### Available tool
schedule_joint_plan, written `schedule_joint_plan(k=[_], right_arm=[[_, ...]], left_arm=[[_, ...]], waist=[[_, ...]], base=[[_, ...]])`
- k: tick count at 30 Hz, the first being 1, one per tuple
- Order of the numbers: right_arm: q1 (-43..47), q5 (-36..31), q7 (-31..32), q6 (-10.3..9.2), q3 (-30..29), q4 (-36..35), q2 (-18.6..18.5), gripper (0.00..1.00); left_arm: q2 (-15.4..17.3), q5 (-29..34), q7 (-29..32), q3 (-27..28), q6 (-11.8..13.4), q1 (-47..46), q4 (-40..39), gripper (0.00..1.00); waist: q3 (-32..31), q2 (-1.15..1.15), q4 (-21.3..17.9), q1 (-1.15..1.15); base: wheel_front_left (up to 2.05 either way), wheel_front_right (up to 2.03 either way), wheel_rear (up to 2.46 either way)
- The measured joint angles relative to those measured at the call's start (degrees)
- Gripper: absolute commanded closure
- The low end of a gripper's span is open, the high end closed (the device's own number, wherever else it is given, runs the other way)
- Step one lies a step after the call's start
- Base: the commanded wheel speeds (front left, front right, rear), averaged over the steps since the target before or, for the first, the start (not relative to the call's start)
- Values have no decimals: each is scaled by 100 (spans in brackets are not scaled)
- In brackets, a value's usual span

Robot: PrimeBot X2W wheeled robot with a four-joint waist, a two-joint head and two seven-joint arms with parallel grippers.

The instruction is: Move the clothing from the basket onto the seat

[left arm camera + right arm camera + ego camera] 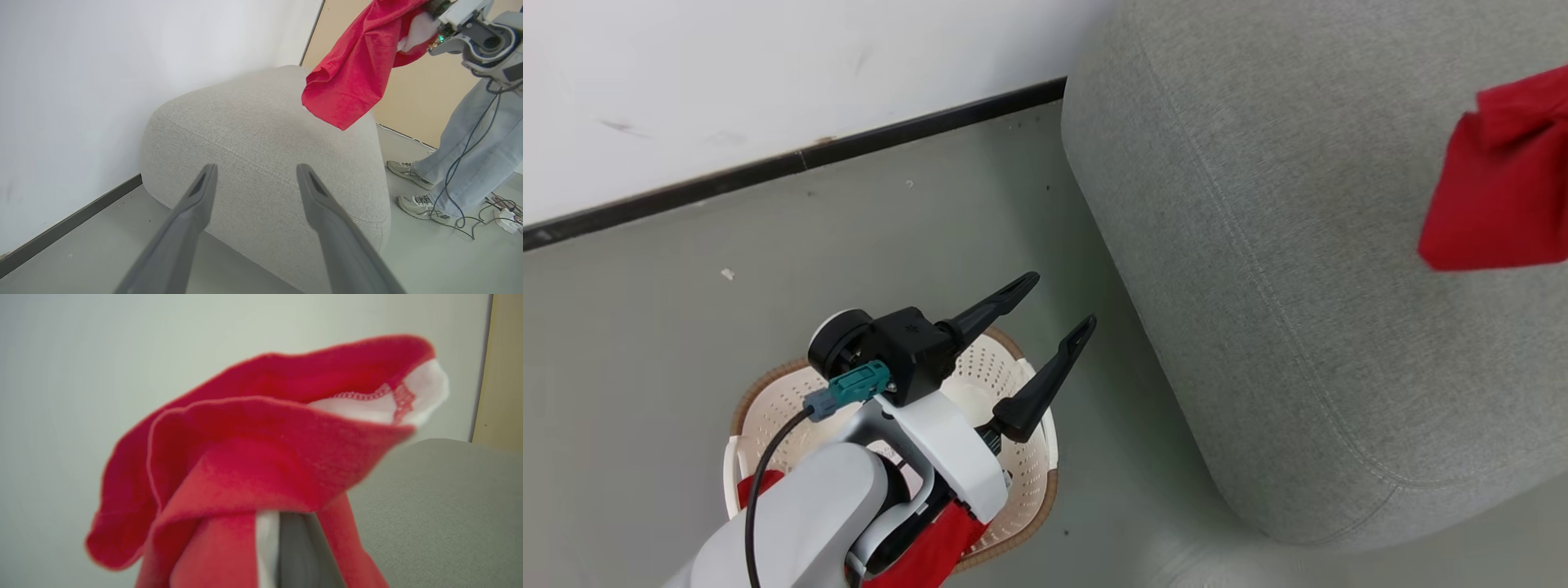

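Observation:
The cream basket point(990, 369) stands on the floor beside the grey seat point(1298, 245). Red clothing point(931, 552) lies in it, mostly hidden under my left arm. My left gripper point(1060, 304) hangs open and empty above the basket's far rim, fingers pointing toward the seat point(261, 118). My right gripper point(435, 9) is shut on a red garment point(351, 73) with a white inner patch, which hangs above the seat's top. In the right wrist view the garment point(261, 457) drapes over my fingers, and one grey finger point(294, 547) shows beneath it.
A white wall with a dark baseboard point(800, 159) runs behind the basket and seat. A person in jeans point(478, 139) and pale shoes stands past the seat's far side. Cables point(470, 212) trail on the floor there. A tan panel point(412, 94) is behind.

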Motion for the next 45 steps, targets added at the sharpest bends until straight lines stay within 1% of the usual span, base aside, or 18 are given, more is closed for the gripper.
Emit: schedule_joint_plan(k=[5,9,13,18,22,30,33,35,36,40,41,42,44,45], right_arm=[[-299,-36,101,0,-200,316,-99,100],[-648,-209,102,0,-259,495,-263,100],[-1043,-215,93,0,-157,516,-290,100],[-1371,-490,91,0,55,628,-349,100],[-1390,-698,96,1,283,898,-335,100],[-1239,-1079,235,1,304,1488,-363,100],[-1163,-1233,276,1,286,1639,-447,100],[-1145,-1436,337,2,486,1686,-600,100],[-1145,-1556,338,2,577,1700,-655,98],[-1140,-1741,337,2,777,1829,-661,84],[-1135,-1778,349,2,816,1891,-643,76],[-1134,-1815,374,2,836,1958,-641,72],[-1132,-1870,379,2,844,2035,-646,51],[-1132,-1886,403,2,865,2068,-653,22]], left_arm=[[26,1,89,13,56,-13,-182,0],[97,3,145,29,71,-91,-347,0],[159,45,211,47,80,-132,-482,0],[260,85,278,78,80,-226,-642,0],[333,94,297,126,80,-327,-738,0],[409,144,353,197,63,-498,-891,0],[442,146,370,197,26,-574,-912,0],[459,162,382,204,19,-615,-937,0],[461,179,399,205,10,-631,-948,0],[497,224,391,229,-35,-726,-944,0],[513,237,389,229,-38,-726,-918,0],[523,237,387,234,-40,-726,-912,0],[530,237,353,248,-83,-726,-893,0],[527,237,343,253,-88,-726,-888,0]], waist=[[195,0,66,0],[407,0,133,0],[629,0,205,0],[904,0,299,0],[1110,0,377,0],[1460,0,509,0],[1572,0,543,0],[1641,0,560,0],[1674,0,568,0],[1770,0,583,0],[1771,0,580,0],[1770,0,579,0],[1764,0,573,0],[1758,0,571,0]], base=[[0,0,0],[0,0,0],[0,0,0],[0,0,0],[0,0,0],[0,0,0],[0,0,0],[0,0,0],[0,0,0],[0,0,0],[0,0,0],[0,0,0],[0,0,0],[0,0,0]])
